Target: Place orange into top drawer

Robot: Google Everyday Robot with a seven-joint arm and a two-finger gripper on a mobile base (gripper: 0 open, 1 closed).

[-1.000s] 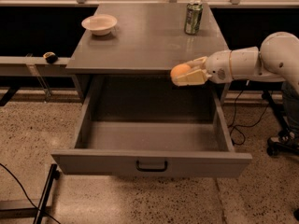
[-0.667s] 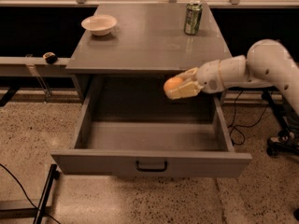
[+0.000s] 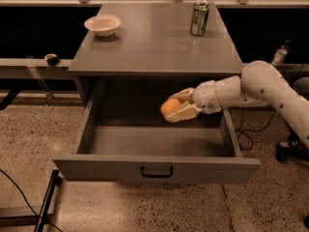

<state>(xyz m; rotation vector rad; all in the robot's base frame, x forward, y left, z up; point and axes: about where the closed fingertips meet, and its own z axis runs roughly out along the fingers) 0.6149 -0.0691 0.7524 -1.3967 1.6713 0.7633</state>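
Observation:
The orange (image 3: 169, 106) is a small round orange fruit held between the pale fingers of my gripper (image 3: 175, 106). The gripper reaches in from the right on a white arm and hangs over the open top drawer (image 3: 155, 168), above its rear middle part, clear of the drawer floor. The drawer is pulled fully out, grey, with a flat front panel and a small dark handle (image 3: 156, 171). Its inside shows nothing else.
A pale shallow bowl (image 3: 102, 24) sits at the cabinet top's back left and a green can (image 3: 199, 18) at the back right. A bottle (image 3: 280, 53) stands on the back ledge at the right. Cables lie on the speckled floor at both sides.
The gripper with the orange has moved left and down, from beside the cabinet top's right edge to over the open drawer's interior.

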